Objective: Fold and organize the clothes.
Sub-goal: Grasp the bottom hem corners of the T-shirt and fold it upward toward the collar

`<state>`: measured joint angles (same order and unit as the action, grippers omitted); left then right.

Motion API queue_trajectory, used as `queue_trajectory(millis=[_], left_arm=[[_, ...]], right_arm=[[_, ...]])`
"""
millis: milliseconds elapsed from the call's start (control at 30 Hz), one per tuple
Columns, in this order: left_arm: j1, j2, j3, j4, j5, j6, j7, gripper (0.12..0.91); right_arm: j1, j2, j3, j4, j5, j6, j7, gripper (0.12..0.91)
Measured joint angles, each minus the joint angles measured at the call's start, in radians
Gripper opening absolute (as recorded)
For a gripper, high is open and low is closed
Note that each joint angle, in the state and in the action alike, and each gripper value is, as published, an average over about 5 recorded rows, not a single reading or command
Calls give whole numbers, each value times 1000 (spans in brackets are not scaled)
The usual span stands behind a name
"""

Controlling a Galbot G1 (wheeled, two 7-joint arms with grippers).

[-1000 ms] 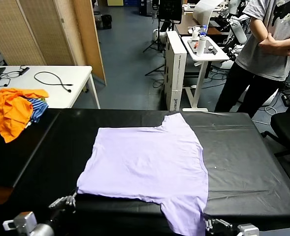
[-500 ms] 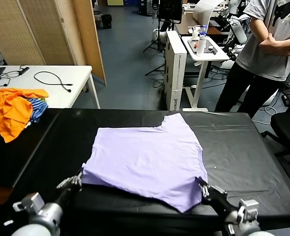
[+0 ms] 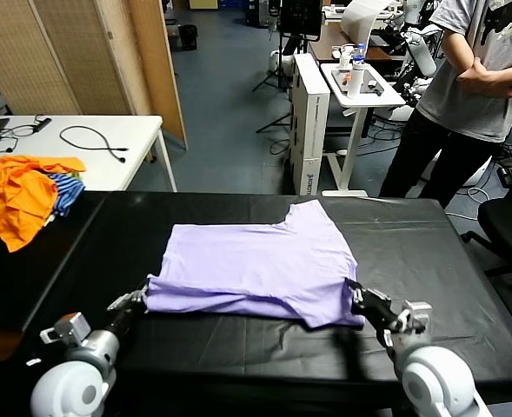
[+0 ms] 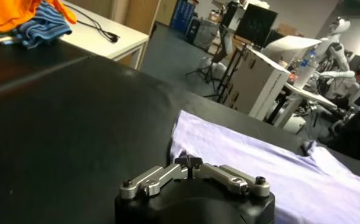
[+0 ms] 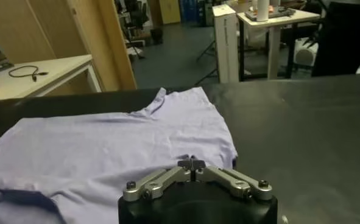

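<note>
The lavender T-shirt (image 3: 260, 265) lies on the black table (image 3: 429, 261), its near side lifted and folded a little way back over the body. The left gripper (image 3: 141, 297) is clenched on the shirt's near left corner, and the right gripper (image 3: 356, 295) pinches the near right corner. From the wrist views the cloth between the fingertips is hard to make out. Orange garments (image 3: 19, 195) sit heaped at the table's far left.

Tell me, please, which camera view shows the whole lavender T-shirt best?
The head view: the T-shirt lies whole on the black table, its near side doubled over. The left wrist view shows the far left corner and the far edge; the right wrist view shows most of it.
</note>
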<state>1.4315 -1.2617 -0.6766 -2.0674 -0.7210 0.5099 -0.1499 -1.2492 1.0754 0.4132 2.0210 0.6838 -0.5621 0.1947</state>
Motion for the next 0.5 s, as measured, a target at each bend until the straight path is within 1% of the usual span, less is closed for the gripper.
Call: queue_trajectory(millis=[267, 367, 433, 467, 500], left_arm=[[-48, 66, 36, 57, 12, -14, 9, 146], [-64, 88, 51, 78, 17, -22, 14, 146], [-74, 101, 60, 90, 18, -27, 14, 149], [-80, 106, 64, 95, 18, -29, 14, 153], [-85, 112, 68, 100, 18, -31, 13, 172]], right_arm=[[23, 2, -11, -29, -3, 1, -6, 140], [19, 4, -8, -25, 0, -11, -16, 146], [10, 0, 0, -16, 1, -23, -27, 192], [4, -4, 5, -9, 2, -27, -32, 235], [-3, -8, 12, -2, 3, -31, -36, 296]])
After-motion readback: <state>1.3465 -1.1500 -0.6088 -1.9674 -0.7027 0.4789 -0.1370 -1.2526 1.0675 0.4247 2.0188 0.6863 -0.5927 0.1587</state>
